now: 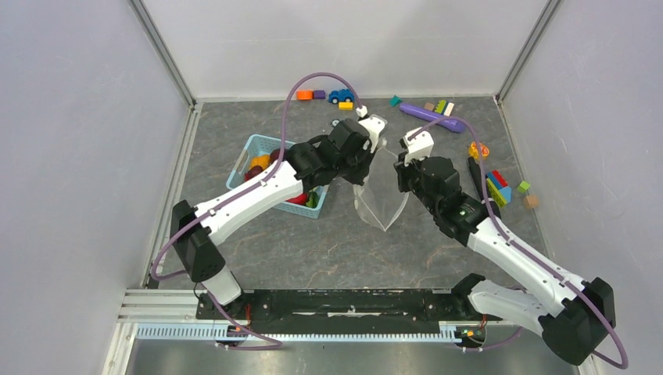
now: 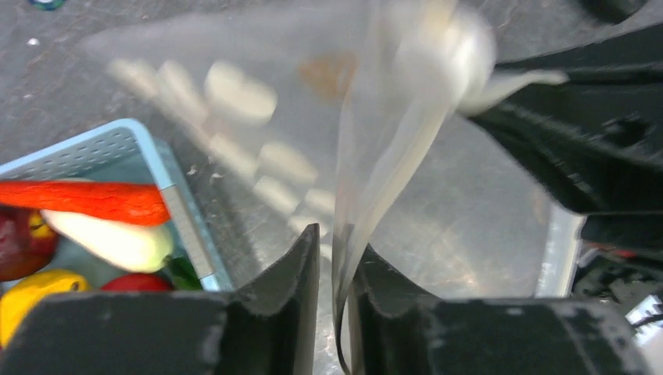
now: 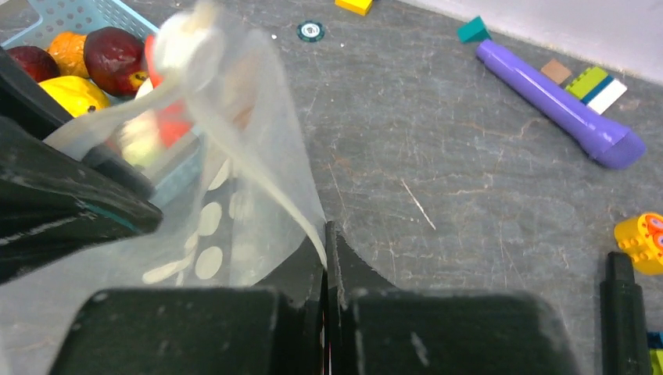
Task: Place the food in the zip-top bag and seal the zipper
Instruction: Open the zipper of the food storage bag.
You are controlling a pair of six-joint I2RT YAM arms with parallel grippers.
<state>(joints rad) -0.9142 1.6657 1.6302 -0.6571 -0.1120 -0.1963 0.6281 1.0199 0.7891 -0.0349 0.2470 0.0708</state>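
Top external view, centre frame: left gripper (image 2: pixel 335 244) opens around the edge of, and right gripper (image 3: pixel 325 238) pinches, the clear dotted zip-top plastic bag (image 1: pixel 381 205), hung aloft; film looks light, limp, slippery, best gripped along its stiffer rim.

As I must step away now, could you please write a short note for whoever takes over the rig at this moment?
Left gripper: opening around the edge of the clear dotted zip-top plastic bag.
Right gripper: shut on the same bag, which hangs lifted between them.
Food: toy produce (orange carrot, white radish, yellow pepper, maroon piece) lies in the light-blue lattice plastic basket.
Done: bag picked up.
Left: fill it, then seal the zipper, whose state is too blurred to tell.
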